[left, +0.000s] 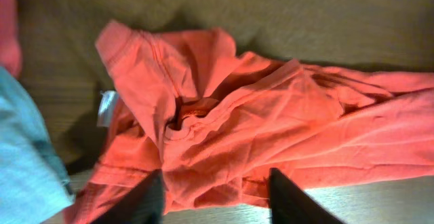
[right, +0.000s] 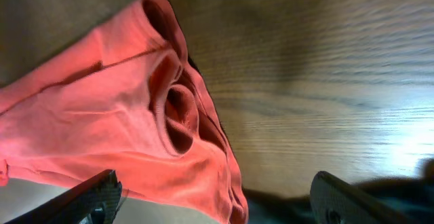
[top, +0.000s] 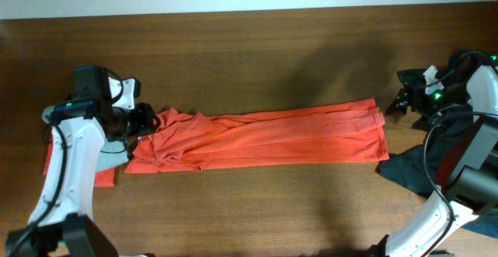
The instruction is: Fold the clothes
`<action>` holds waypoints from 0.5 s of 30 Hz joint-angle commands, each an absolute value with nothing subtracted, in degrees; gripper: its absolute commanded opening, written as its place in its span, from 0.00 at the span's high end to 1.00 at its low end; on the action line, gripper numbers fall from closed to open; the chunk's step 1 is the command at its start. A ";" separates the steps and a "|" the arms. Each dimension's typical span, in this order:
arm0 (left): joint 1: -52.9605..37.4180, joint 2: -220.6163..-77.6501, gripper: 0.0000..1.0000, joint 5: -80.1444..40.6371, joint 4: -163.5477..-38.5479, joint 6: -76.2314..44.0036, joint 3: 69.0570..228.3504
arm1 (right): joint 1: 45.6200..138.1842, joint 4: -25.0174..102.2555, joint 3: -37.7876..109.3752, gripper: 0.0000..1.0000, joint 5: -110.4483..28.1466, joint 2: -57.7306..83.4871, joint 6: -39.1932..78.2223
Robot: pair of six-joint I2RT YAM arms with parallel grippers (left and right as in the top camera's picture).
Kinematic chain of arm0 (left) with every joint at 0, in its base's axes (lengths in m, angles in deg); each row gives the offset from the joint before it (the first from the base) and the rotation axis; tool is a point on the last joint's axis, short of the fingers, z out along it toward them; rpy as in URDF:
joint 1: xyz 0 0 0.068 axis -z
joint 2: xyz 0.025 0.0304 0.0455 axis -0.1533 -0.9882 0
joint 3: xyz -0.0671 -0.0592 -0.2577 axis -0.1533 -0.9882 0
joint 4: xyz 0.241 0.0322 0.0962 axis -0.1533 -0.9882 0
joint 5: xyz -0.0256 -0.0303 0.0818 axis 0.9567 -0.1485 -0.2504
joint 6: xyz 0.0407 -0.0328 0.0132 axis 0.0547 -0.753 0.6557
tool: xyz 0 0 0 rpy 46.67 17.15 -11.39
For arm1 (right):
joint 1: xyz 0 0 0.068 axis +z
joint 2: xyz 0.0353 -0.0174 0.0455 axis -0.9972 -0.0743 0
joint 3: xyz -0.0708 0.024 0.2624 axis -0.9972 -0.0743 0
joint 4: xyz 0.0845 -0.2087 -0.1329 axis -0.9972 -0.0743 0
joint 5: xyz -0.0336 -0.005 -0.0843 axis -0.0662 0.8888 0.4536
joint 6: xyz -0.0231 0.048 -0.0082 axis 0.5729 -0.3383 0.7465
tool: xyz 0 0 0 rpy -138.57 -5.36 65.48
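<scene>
A bright red-orange T-shirt (top: 264, 136) lies folded into a long strip across the middle of the table, crumpled at its left end. My left gripper (top: 149, 120) is open at that crumpled end; in the left wrist view its fingers (left: 215, 198) straddle bunched cloth (left: 258, 115) with a white tag (left: 107, 107) showing. My right gripper (top: 394, 103) is open by the strip's upper right corner. In the right wrist view its fingers (right: 220, 207) are spread wide over the layered hem end (right: 115, 115), holding nothing.
A dark navy garment (top: 406, 171) lies at the right, just past the shirt's end, also in the right wrist view (right: 285, 207). A grey cloth (top: 113, 146) and a plain red one (top: 103, 177) lie at the left under my left arm.
</scene>
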State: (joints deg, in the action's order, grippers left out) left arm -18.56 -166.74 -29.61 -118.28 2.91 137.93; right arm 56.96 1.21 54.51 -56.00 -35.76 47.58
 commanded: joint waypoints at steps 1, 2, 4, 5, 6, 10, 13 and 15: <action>-18.58 -164.99 0.45 -29.74 -118.50 3.66 138.74 | 57.95 4.34 48.92 0.05 -60.90 -34.80 50.05; -18.58 -164.99 0.45 -29.74 -118.52 3.66 138.74 | 58.10 5.30 47.52 0.05 -62.17 -34.80 51.05; -18.58 -164.99 0.45 -29.74 -118.50 3.66 138.74 | 58.62 7.68 44.68 0.05 -64.46 -34.80 51.45; -18.58 -164.99 0.45 -29.74 -118.48 3.66 138.74 | 58.82 8.53 43.85 0.05 -64.46 -34.80 51.43; -18.58 -164.99 0.44 -29.74 -118.46 3.66 138.74 | 59.15 9.60 43.02 0.05 -64.44 -34.80 51.43; -18.58 -164.99 0.44 -29.70 -118.52 3.66 138.74 | 60.77 13.49 41.29 0.05 -64.42 -34.80 51.38; -18.58 -164.99 0.44 -29.57 -118.74 3.66 138.74 | 62.12 14.96 41.20 0.15 -64.37 -34.80 51.19; -18.58 -164.99 0.44 -29.57 -118.76 3.66 138.74 | 62.56 15.70 41.20 0.24 -64.18 -34.80 50.46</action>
